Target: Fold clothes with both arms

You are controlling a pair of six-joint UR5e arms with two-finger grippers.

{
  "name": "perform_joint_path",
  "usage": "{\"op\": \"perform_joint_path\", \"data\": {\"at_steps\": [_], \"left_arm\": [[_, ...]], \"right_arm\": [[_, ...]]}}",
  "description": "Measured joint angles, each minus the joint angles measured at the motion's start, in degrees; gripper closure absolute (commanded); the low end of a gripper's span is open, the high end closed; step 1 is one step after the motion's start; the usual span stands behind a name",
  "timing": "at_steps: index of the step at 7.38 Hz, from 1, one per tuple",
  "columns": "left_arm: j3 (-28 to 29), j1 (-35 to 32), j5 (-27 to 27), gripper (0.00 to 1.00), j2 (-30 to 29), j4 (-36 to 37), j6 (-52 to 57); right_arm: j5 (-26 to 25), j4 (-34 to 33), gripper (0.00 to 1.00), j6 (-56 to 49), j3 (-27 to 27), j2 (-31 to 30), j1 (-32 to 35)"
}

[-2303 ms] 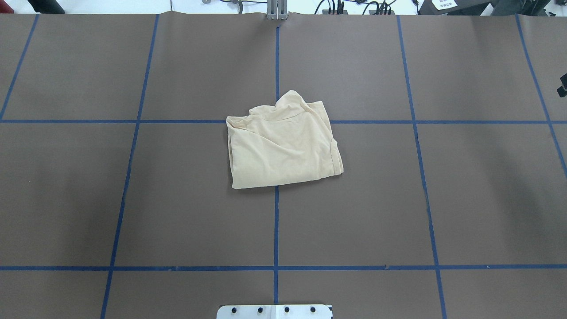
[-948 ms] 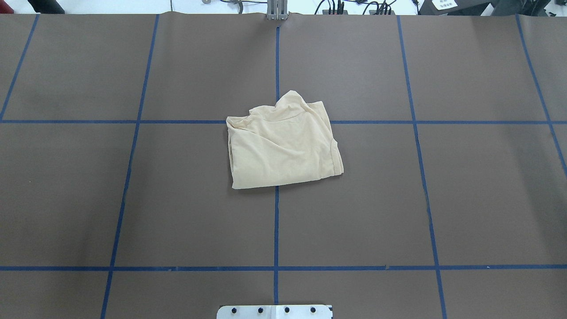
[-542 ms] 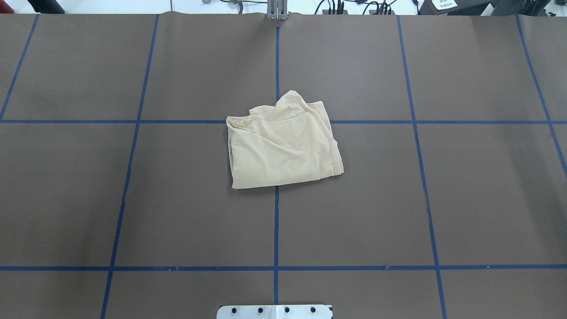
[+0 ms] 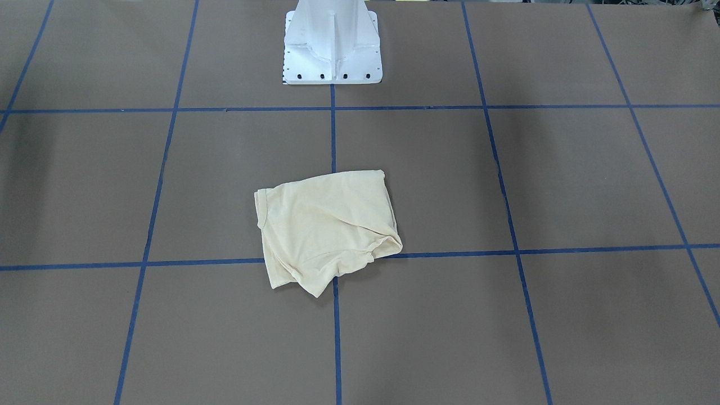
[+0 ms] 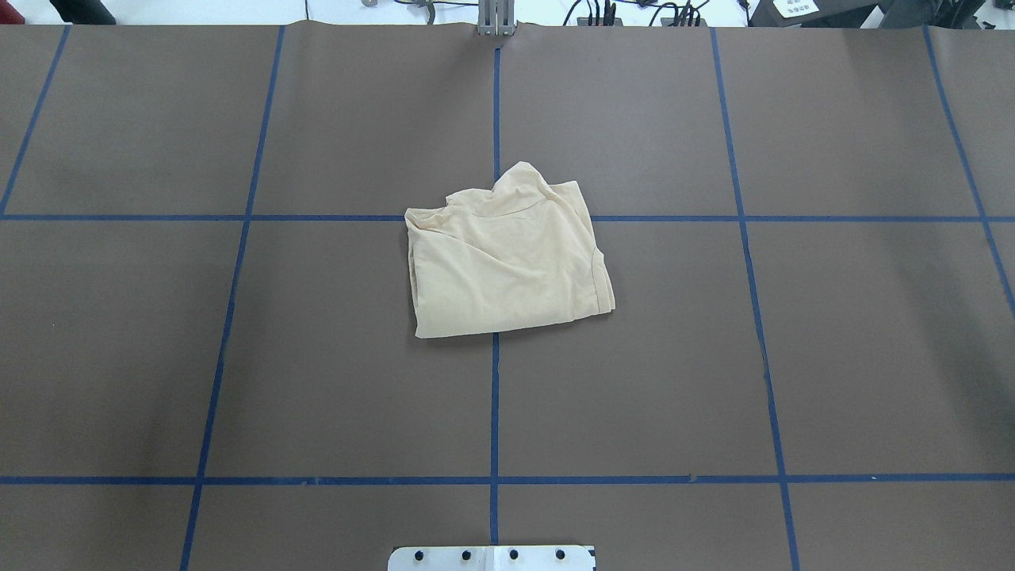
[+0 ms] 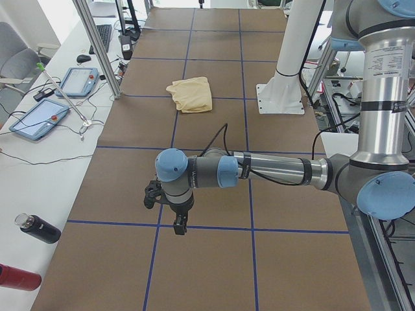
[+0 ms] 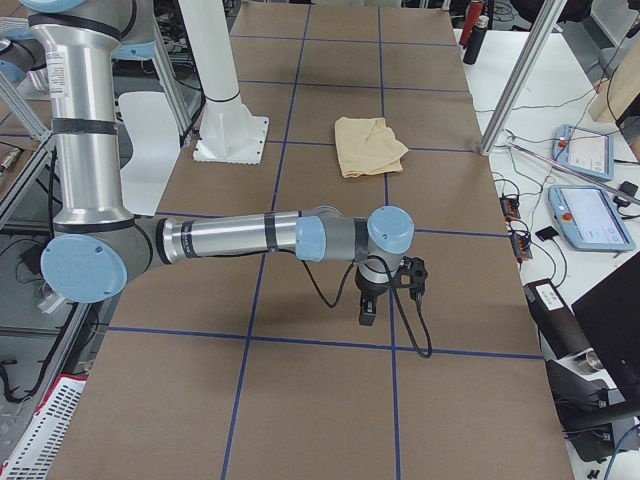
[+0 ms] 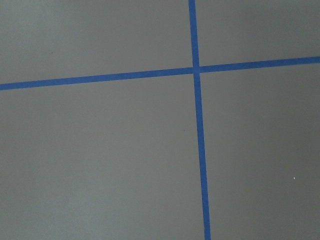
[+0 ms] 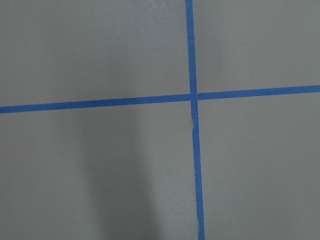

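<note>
The clothes (image 5: 507, 258) are one pale cream-yellow shirt, lying as a compact folded bundle at the middle of the brown table, also seen in the front view (image 4: 326, 228) and both side views (image 6: 191, 94) (image 7: 368, 145). No print shows. Neither arm touches it. The left arm (image 6: 272, 170) reaches high over the table's left end, its gripper (image 6: 180, 223) pointing down at a blue tape line. The right arm (image 7: 240, 238) does the same at the right end with its gripper (image 7: 367, 315). I cannot tell whether either gripper is open or shut. Both wrist views show only bare table and tape.
The white pedestal base (image 4: 332, 45) stands at the robot's side of the table. Beside the far long edge are teach pendants (image 6: 39, 120) (image 7: 590, 215), a metal post (image 6: 97, 48) and bottles (image 6: 39, 228). Blue tape lines (image 5: 494, 396) grid the brown table.
A dark arm part at the overhead view's right edge has gone out of view. The shirt has not moved.
</note>
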Motion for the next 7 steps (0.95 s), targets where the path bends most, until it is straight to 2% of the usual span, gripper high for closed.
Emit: {"op": "perform_joint_path", "data": {"at_steps": [3,7], "left_arm": [[-0.02,0.03,-0.05,0.00,0.92,-1.66,-0.02],[-0.42,0.03,0.02,0.00,0.95,-1.84,0.19]], "right_arm": [[-0.12,0.43,0.00,-0.35,-0.15,-0.50,-0.88],[-0.25,6.09,0.00,-2.34,-2.36,-1.95,-0.88]]}}
